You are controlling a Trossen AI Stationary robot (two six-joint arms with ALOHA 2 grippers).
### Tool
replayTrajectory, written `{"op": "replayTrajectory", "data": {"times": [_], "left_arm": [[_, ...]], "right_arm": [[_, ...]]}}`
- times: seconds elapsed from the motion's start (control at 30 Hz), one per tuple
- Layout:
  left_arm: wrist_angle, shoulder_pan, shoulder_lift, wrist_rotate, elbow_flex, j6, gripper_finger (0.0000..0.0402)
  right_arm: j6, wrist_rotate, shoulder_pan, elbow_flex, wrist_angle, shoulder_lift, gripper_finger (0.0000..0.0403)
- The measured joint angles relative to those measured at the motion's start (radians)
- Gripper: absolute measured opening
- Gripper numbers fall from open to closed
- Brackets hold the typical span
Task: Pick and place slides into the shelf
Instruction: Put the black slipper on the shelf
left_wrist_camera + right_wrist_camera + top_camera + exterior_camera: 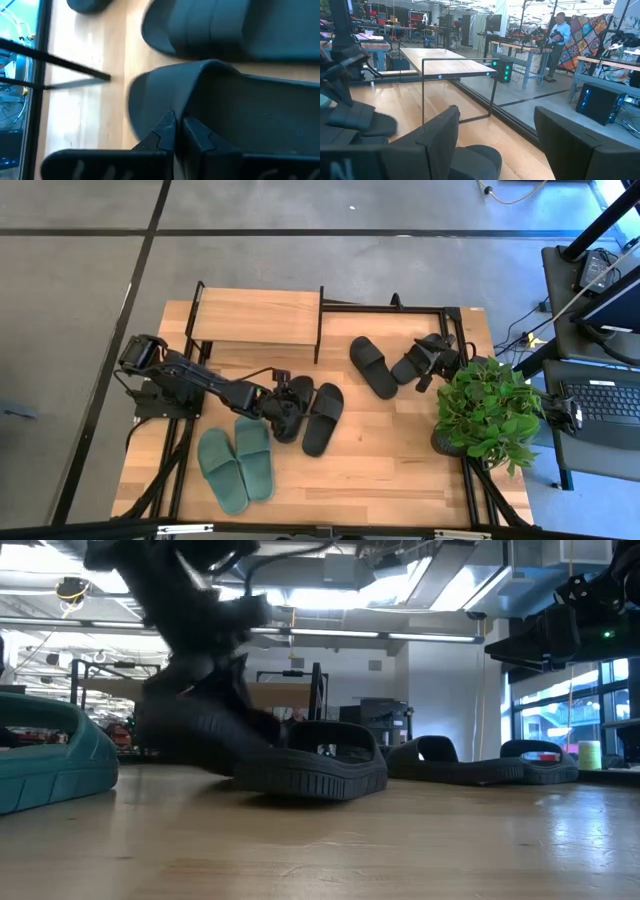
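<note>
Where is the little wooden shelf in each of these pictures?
High view: the shelf sits at the table's far edge, left of centre.
Low view: cannot tell; the left arm blocks the middle.
Left wrist view: only dark frame bars.
Right wrist view: shelf upper left.
Shared landmark: black slides.

Left gripper (pixel 283 409) on a black slide (pixel 289 408) below the shelf (pixel 257 317); second black slide (pixel 324 418) just beside; green pair (pixel 237 467) lower; right gripper (pixel 432 360) right of shelf.

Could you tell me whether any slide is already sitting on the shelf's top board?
No, the shelf top board is bare in the high view.
</note>
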State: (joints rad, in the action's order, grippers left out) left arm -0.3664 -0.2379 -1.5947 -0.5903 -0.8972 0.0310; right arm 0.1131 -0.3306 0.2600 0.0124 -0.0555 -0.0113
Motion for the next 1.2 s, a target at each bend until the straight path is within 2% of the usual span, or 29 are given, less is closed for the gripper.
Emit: {"op": "replayTrajectory", "data": {"times": [0.1, 0.27, 0.5, 0.63, 0.77, 0.97, 1.2], "left_arm": [[-0.083, -0.003, 0.025, 0.001, -0.073, -0.002, 0.0006], [-0.334, -0.010, 0.080, -0.009, -0.220, -0.021, 0.0004], [-0.648, -0.015, 0.203, -0.212, -0.329, -0.107, 0.0003], [-0.696, 0.001, 0.288, -0.306, -0.335, -0.065, 0.0002], [-0.745, 0.056, 0.366, -0.340, -0.335, -0.049, 0.0002], [-0.815, 0.189, 0.456, -0.337, -0.335, -0.054, 0.0002], [-0.792, 0.340, 0.471, -0.297, -0.335, 0.171, 0.0002]], "right_arm": [[0.000, 0.000, 0.000, 0.000, 0.000, 0.000, 0.0257], [0.000, -0.001, 0.000, 0.000, -0.001, 0.000, 0.0257], [0.000, -0.001, 0.000, 0.000, 0.000, 0.000, 0.0257], [0.000, -0.001, 0.000, 0.000, 0.000, 0.000, 0.0257], [0.000, -0.001, 0.000, 0.000, 0.000, 0.000, 0.0257], [0.001, -0.001, 0.000, 0.000, -0.001, 0.000, 0.0257], [0.003, -0.017, 0.002, 0.000, -0.008, 0.000, 0.0257]]}}
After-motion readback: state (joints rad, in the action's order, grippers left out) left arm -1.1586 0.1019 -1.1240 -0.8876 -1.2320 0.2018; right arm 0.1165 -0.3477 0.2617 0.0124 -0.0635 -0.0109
